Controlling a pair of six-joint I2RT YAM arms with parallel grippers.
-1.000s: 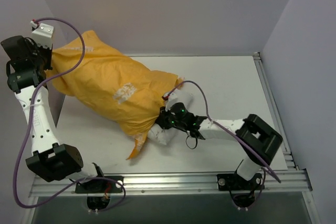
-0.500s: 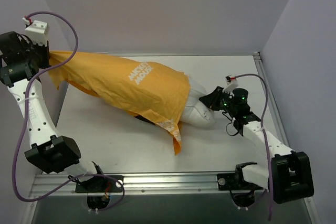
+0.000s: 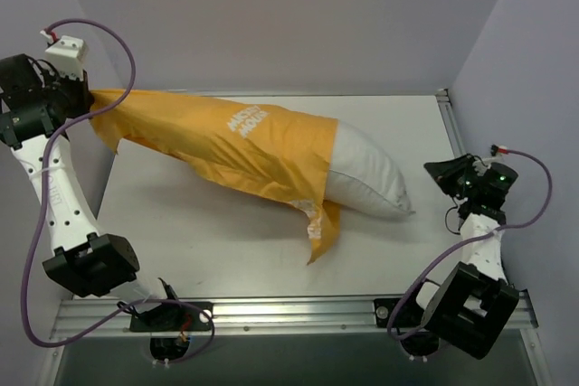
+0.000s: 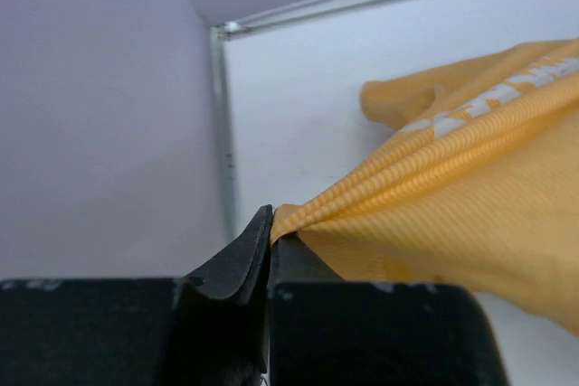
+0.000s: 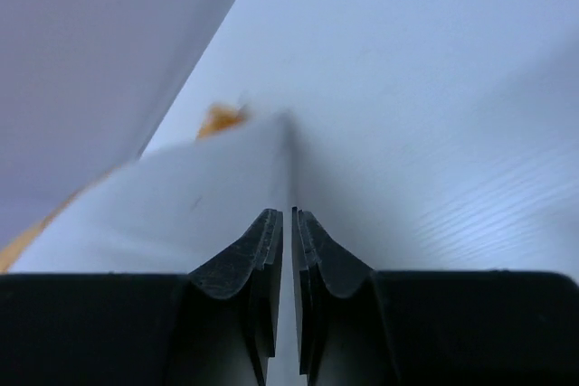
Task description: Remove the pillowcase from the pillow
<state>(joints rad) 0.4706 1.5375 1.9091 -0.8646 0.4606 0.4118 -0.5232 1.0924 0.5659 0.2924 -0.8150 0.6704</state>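
The left gripper (image 3: pixel 83 102) clamps the bright orange-yellow printed fabric pillowcase (image 3: pixel 226 146) at the worktop's (image 3: pixel 181 250) far-left corner, anchoring it. The plump white stuffed pillow (image 3: pixel 366 178) lies half-exposed toward the right edge. The right gripper (image 3: pixel 443 174), nearly closed and empty, sits near the pillow's tip.

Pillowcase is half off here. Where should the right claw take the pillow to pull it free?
Pinch the pillow on its bare white end, at the pointed corner, coming in from the right along its length. That corner tapers thin, lies clear of the pillowcase and faces the right claw, opposite where the left claw holds the fabric.
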